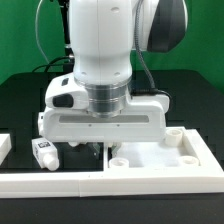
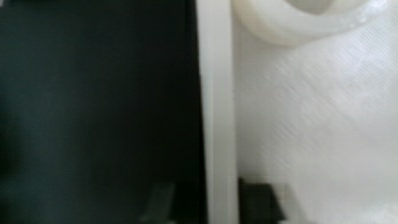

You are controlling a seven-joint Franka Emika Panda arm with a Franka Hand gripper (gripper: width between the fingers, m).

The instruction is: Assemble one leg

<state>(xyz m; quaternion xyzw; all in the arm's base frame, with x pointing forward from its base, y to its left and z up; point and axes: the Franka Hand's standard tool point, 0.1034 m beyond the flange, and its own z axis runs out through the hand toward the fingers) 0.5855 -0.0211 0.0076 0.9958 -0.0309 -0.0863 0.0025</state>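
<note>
A small white leg [image 1: 42, 152] with black-and-white tags lies on the black table at the exterior view's left, apart from the gripper. The large flat white tabletop [image 1: 165, 158] lies at the right, with a round socket [image 1: 118, 158] near its corner. My gripper [image 1: 97, 146] reaches down at the tabletop's left edge, its fingertips mostly hidden under the hand. In the wrist view the two dark fingers [image 2: 263, 198] stand on either side of the tabletop's raised rim [image 2: 214, 100], close against it, with the gripper [image 2: 215, 200] over the rim. The socket [image 2: 302, 20] also shows there.
A white wall [image 1: 100, 186] runs along the front of the table. A white piece [image 1: 4, 146] is cut off at the left edge. A green backdrop stands behind the black table [image 1: 20, 100].
</note>
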